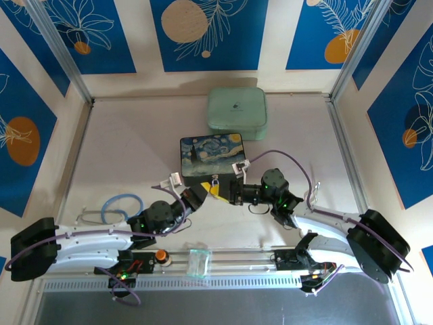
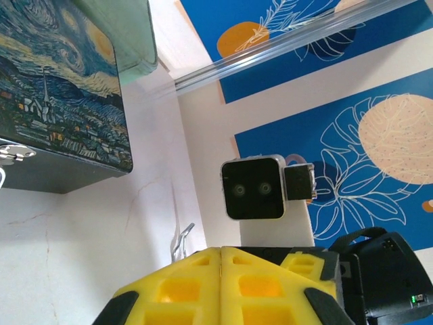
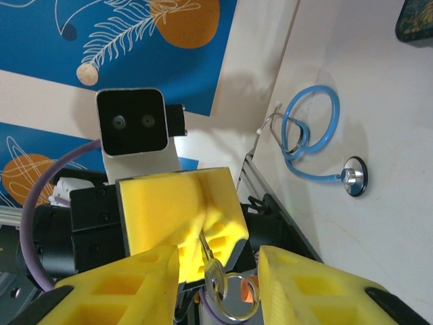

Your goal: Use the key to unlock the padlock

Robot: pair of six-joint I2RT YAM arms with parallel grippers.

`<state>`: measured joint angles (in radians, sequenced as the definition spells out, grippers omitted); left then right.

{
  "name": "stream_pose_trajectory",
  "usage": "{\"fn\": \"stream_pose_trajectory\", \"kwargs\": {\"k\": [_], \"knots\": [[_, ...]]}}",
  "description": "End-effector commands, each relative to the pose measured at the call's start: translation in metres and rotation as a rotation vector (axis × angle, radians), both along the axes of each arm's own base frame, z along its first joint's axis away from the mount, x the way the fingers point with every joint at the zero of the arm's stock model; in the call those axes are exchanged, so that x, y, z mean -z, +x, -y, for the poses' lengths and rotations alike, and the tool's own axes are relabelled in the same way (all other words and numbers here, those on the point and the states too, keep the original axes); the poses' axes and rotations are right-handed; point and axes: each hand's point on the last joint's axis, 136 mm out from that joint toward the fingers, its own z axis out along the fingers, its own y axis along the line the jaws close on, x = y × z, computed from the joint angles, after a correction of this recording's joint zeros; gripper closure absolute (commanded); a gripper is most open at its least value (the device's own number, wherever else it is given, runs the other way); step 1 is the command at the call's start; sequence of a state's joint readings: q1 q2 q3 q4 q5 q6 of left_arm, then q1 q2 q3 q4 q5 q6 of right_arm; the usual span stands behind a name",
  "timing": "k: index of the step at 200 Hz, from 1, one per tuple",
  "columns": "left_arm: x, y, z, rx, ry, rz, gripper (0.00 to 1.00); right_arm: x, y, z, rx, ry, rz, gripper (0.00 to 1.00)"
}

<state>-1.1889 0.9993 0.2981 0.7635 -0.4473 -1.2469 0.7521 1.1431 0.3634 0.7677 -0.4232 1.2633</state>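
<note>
The thin silvery key, ring at its lower end, hangs tilted from the left pincer's closed fingers.

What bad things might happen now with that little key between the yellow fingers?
The key and its ring dangle beside the left gripper's shut fingers, while the right gripper is open around it. I can't tell how firmly it's held, so it might slip and drop. Also, the two grippers sit very close together, so a small wrong move might make them bump and knock the key loose.
</note>
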Motion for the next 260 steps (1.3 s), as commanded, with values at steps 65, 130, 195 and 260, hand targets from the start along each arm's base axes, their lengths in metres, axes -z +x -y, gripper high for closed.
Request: {"fn": "stream_pose_trajectory", "kwargs": {"k": [65, 130, 195, 260], "knots": [[-0.008, 0.004, -0.006, -0.033, -0.039, 0.019, 1.00, 0.004, -0.007, -0.001, -0.013, 0.044, -0.022, 0.79], [-0.001, 0.004, -0.007, -0.039, -0.030, 0.002, 1.00, 0.006, -0.005, 0.000, 0.006, 0.048, -0.037, 0.94], [0.006, 0.005, -0.010, -0.050, -0.024, -0.009, 1.00, 0.008, -0.003, 0.000, 0.016, 0.041, -0.045, 1.00], [0.008, 0.005, -0.010, -0.054, -0.024, -0.013, 1.00, 0.011, 0.000, 0.000, 0.034, 0.036, -0.062, 0.81]]}}
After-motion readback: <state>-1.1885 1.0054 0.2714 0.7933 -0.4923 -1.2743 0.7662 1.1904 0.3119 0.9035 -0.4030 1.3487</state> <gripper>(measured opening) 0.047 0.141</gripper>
